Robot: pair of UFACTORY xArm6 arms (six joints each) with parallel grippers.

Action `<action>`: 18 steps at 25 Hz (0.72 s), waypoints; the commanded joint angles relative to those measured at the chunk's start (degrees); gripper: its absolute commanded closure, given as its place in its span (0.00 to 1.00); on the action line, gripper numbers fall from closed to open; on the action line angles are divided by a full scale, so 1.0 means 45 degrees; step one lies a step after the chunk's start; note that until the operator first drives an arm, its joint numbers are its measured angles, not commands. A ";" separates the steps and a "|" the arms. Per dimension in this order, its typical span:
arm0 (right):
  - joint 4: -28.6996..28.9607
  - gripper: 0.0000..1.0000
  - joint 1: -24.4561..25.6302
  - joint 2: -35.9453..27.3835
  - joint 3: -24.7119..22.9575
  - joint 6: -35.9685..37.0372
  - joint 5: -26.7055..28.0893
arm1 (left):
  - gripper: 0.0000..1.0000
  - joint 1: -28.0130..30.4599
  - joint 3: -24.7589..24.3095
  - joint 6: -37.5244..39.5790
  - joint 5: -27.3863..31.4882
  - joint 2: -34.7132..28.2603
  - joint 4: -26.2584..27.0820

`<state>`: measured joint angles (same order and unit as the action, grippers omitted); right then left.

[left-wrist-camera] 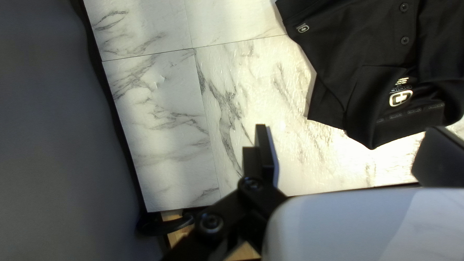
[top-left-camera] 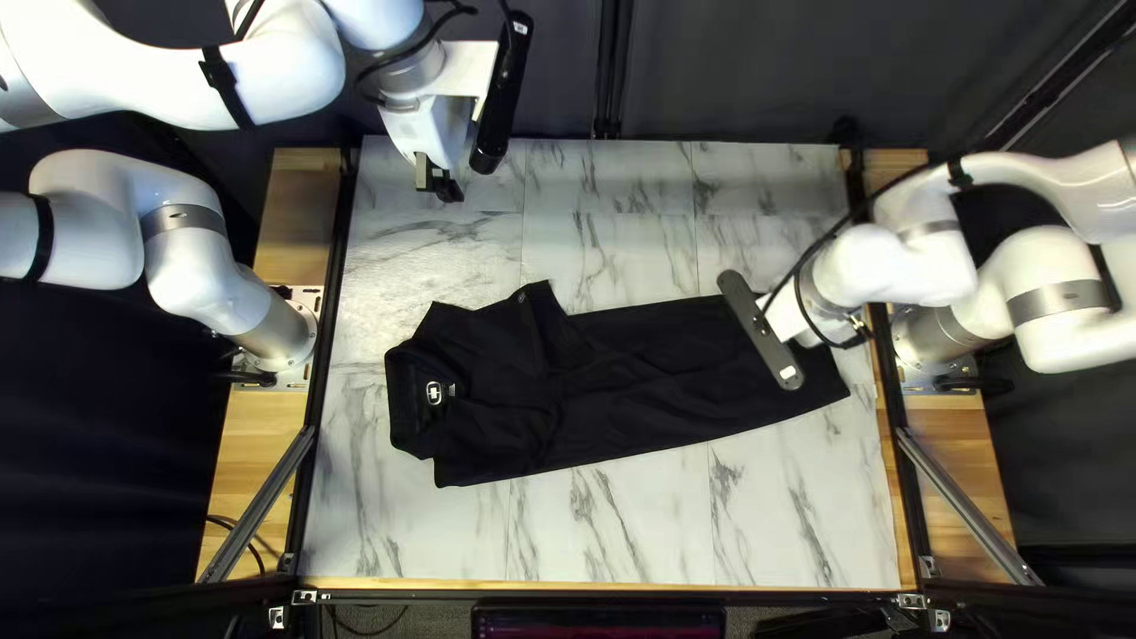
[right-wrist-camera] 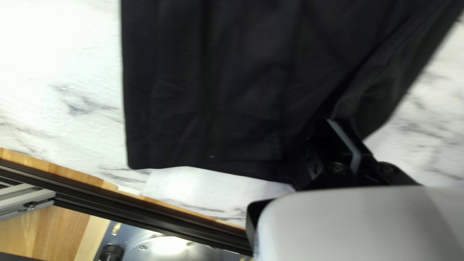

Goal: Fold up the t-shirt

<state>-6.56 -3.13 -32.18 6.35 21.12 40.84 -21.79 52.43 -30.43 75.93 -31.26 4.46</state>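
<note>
In the top left view, my left gripper [top-left-camera: 438, 184] hangs over the table's far left part, away from the black t-shirt [top-left-camera: 663, 379]. That shirt lies as a long narrow band, collar [top-left-camera: 411, 397] at the left. My right gripper [top-left-camera: 763, 331] is over its right end, fingertips hidden. The left wrist view has my left gripper [left-wrist-camera: 348, 154] open with nothing held; the shirt [left-wrist-camera: 367, 53] with its buttons and collar is ahead. In the right wrist view, my right gripper [right-wrist-camera: 344, 147] is shut on the shirt [right-wrist-camera: 208, 96] at a hem corner, where the cloth bunches.
The marble-patterned tabletop [top-left-camera: 615, 521] shows around the shirt. Metal rails [top-left-camera: 255, 509] and wooden strips [top-left-camera: 302, 225] border the table's sides, with dark curtains [top-left-camera: 757, 71] behind. At its right edge stands my right arm's base [top-left-camera: 935, 337].
</note>
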 commanded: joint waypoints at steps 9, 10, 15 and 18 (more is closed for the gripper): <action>0.0496 1.00 0.0381 -0.0829 -0.0885 0.0884 0.0158 | 0.00 0.0000 0.0000 0.0000 0.0000 0.0000 0.0000; 0.0522 1.00 0.0373 -0.0889 -0.0930 0.0900 0.0171 | 0.00 0.0000 0.0000 0.0000 0.0000 0.0000 0.0000; 0.0537 0.99 -0.0155 -0.0541 -0.0574 0.0486 0.0174 | 0.00 0.0000 0.0000 0.0000 0.0000 0.0000 0.0000; 0.0535 0.94 -0.0317 -0.0399 -0.0549 0.0370 0.0027 | 0.00 0.0000 0.0000 0.0000 0.0000 0.0000 0.0000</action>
<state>-4.15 -4.02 -34.55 3.70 23.22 41.43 -21.79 52.43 -30.43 75.93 -31.26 4.46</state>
